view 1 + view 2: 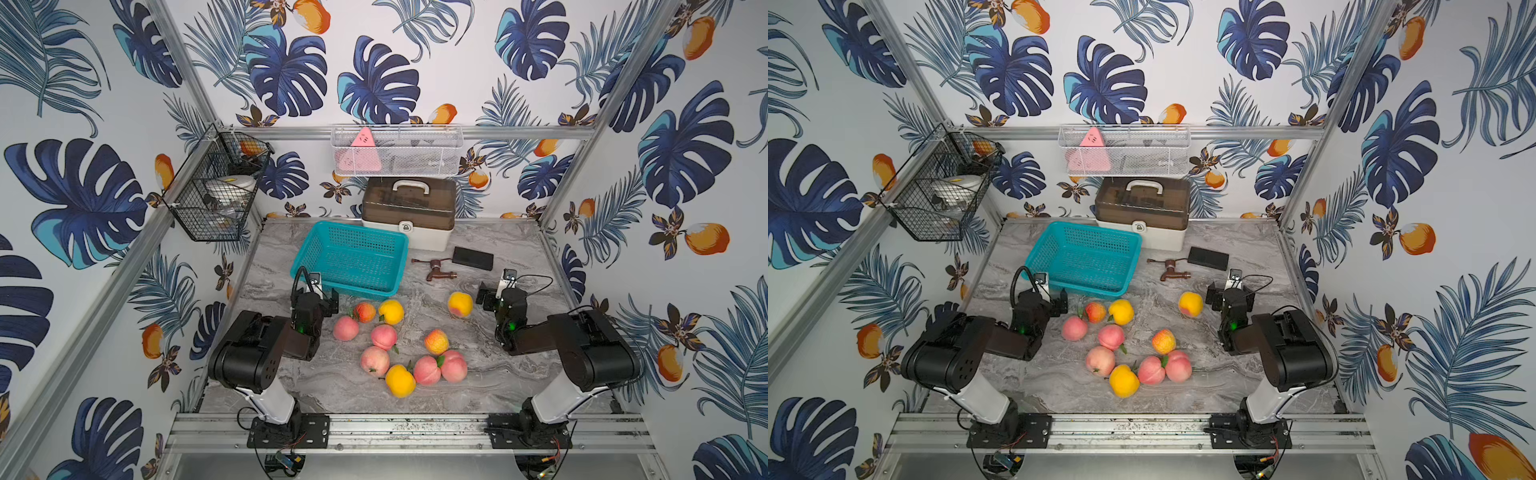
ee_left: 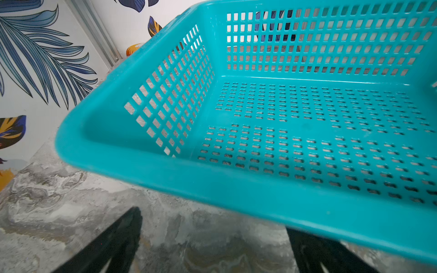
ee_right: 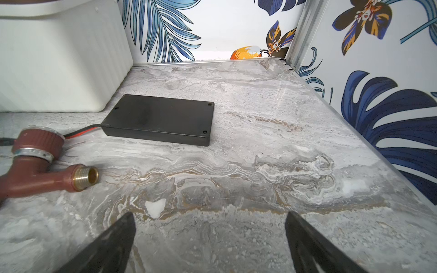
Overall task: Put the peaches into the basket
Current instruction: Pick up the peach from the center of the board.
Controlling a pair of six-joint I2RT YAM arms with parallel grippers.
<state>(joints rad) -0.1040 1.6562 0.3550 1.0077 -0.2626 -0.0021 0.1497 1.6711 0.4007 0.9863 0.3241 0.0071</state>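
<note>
Ten peaches [image 1: 384,336] loose on the marbled counter [image 1: 478,374], all outside the teal basket [image 1: 353,259]. Basket at the far left, just behind the nearest fruits. Left tool [image 2: 212,221] released, jaws wide apart, low before the near rim of the basket. Right tool [image 3: 209,214] released, jaws wide apart over bare counter, near a brown tap [image 3: 35,165] and a flat black box [image 3: 163,118]. One yellow-orange peach [image 1: 460,304] just beside this tool, apart from the others.

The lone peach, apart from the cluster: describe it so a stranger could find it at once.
On the marbled tabletop, find the right gripper. Just beside it, toward the table's middle, lies the lone peach. It is yellow-orange with a red blush and sits by itself, while the other nine peaches crowd together.
</note>
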